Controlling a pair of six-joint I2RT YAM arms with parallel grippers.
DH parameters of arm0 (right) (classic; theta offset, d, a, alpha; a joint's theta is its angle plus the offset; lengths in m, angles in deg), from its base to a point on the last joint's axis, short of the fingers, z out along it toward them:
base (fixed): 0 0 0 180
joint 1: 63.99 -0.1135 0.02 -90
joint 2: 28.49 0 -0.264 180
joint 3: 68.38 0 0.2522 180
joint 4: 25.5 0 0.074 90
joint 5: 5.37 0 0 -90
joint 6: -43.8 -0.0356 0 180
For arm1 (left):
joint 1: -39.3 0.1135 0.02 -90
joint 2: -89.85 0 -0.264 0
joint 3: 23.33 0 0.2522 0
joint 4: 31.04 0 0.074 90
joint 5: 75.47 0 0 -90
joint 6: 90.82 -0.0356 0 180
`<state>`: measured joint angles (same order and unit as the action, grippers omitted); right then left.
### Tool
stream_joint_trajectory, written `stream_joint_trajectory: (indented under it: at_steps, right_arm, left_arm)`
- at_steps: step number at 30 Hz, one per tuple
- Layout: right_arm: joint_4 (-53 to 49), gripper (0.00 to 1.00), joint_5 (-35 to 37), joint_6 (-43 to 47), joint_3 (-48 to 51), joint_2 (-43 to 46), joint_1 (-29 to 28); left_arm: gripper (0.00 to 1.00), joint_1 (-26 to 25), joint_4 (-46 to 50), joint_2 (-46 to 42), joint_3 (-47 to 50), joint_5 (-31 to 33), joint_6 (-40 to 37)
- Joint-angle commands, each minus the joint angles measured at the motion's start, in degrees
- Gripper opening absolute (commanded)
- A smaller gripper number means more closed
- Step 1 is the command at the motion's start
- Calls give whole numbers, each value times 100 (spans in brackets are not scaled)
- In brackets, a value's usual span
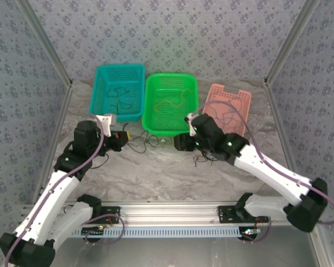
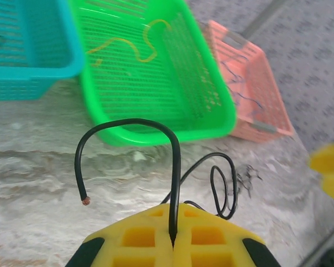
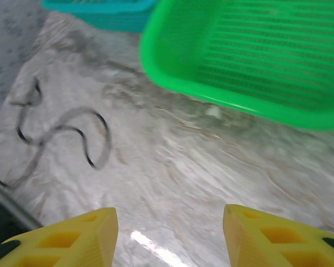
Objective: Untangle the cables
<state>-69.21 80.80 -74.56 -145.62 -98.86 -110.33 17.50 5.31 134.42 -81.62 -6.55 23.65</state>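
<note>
My left gripper [image 2: 172, 240] is shut on a black cable [image 2: 176, 178], which arches up out of the jaws and bends down to a bare copper end on the left. More black cable [image 2: 225, 186] loops on the table just beyond, in front of the green basket [image 1: 146, 105]. My right gripper [image 3: 170, 222] hangs open over bare table with nothing between its fingers. A blurred black cable [image 3: 61, 130] lies to its left. From above, the left gripper [image 1: 118, 139] and right gripper [image 1: 183, 142] flank the loose black cables [image 1: 146, 142].
Three baskets stand at the back. The teal basket [image 1: 94, 94] holds black cables. A yellow cable [image 2: 122, 44] lies in the green one. The pink basket [image 1: 242, 97] holds a bluish cable [image 2: 239, 83]. A small dark tangle [image 1: 203, 160] lies under the right arm.
</note>
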Motion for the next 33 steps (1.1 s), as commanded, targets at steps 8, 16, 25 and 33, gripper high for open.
stream_joint_trajectory:
  at_steps: [8,16,25,33]
  right_arm:
    - [-423,55,-2267,952,-1172,-1037,16]
    - [53,52,-3126,876,-539,-1029,-14]
    - [515,52,-3581,921,7,-1198,-234]
    - [938,28,-3568,688,300,-1203,-279]
  left_arm:
    - [0,-1310,-248,-337,194,-222,-859]
    - [0,-1655,-507,-323,308,-353,-935]
    - [0,-1739,-554,-302,308,-540,-953]
    - [0,-1736,-581,-257,292,-526,-936]
